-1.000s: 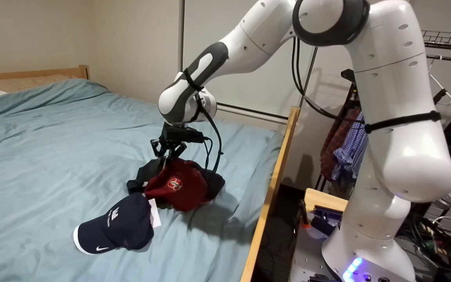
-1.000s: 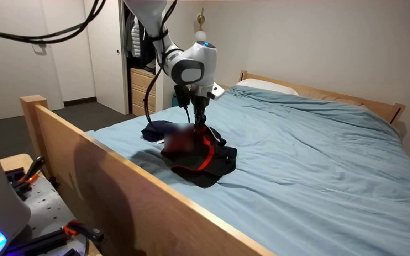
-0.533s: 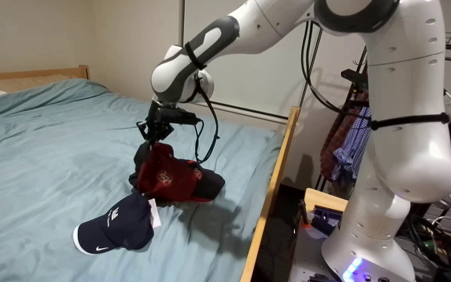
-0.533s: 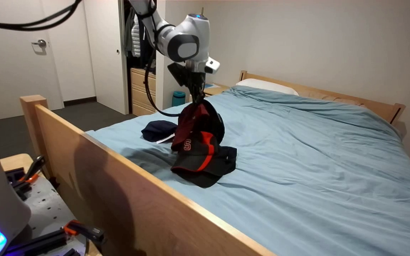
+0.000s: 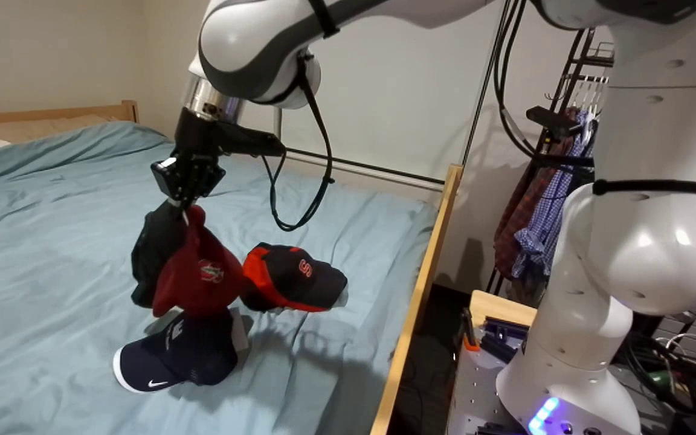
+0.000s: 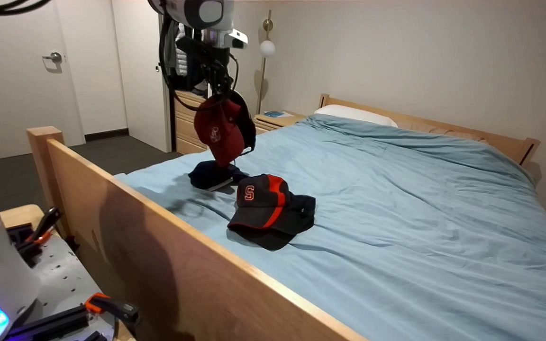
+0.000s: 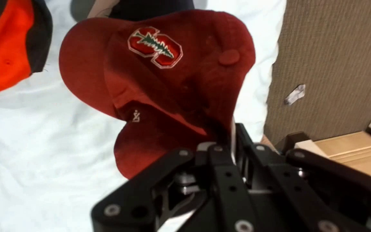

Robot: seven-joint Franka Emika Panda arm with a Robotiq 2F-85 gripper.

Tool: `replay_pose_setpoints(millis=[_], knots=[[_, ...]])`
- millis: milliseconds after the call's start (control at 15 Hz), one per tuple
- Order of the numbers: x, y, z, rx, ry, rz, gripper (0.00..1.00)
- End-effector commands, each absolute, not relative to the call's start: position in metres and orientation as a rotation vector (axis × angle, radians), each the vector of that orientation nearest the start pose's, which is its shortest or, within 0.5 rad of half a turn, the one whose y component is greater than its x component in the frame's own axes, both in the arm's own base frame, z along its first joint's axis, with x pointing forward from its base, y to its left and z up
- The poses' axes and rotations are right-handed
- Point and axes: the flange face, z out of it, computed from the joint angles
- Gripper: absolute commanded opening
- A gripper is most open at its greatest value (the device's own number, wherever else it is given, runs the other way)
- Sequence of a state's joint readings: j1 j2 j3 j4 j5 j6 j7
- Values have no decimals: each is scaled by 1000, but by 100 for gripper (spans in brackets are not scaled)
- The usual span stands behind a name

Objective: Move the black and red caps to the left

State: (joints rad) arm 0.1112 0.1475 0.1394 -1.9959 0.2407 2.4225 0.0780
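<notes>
Two caps hang from my gripper [image 5: 181, 199], whose jaws are clenched on the cloth of a dark red baseball cap [image 7: 172, 80] with an S-and-tree badge, while a black cap [image 5: 154, 254] dangles just beside it, its top up at the same jaws. I hold them over the blue-covered bed [image 6: 420, 227], near the long edge that drops to the carpet [image 7: 317, 48]. Beneath them, close to that edge, a navy Nike cap [image 5: 179, 350] with a white-edged brim lies on the bed; whether the dark red cloth touches it I cannot tell. Farther in from the edge, towards the foot end, a black-and-red cap [image 5: 293, 275] with a letter S rests with its brim to the wooden footboard [image 6: 206, 265]. Black cloth [image 6: 304, 210] shows beside and under it in an exterior view, and I cannot tell whether that belongs to another cap. Past the long edge, a small white scrap [image 7: 295, 94] lies on the carpet. Along the head edge, well apart from all the caps, a white pillow [image 6: 353, 115] lies in front of the headboard [image 6: 505, 144]. Beyond the head-end corner of that same long edge stands a nightstand [image 6: 280, 120], and behind it rises a globe lamp [image 6: 267, 49]
</notes>
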Motion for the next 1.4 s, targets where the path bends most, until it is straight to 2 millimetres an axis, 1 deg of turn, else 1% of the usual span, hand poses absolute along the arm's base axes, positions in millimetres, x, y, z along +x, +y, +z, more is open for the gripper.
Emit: replay_pose_setpoints(millis=[0, 133, 200, 333, 467, 533, 667, 800, 933, 1000, 1067, 1200, 1267, 1333], knots=[[581, 171, 430, -2817, -290, -303, 6], [586, 171, 418, -2738, -387, -236, 6], [589, 167, 410, -2696, -425, -199, 6], [603, 151, 384, -2622, -490, -124, 6], [615, 135, 350, -2555, -486, -6, 6], [619, 123, 331, -2577, -428, 69, 6], [632, 95, 293, -2637, -334, 151, 6], [647, 72, 258, -2704, -289, 136, 6], [663, 58, 235, -2749, -261, 107, 6], [668, 53, 228, -2766, -237, 116, 24], [672, 51, 225, -2779, -232, 123, 34], [679, 51, 227, -2818, -222, 107, 45], [680, 51, 230, -2837, -220, 93, 53], [680, 53, 240, -2861, -212, 65, 58]])
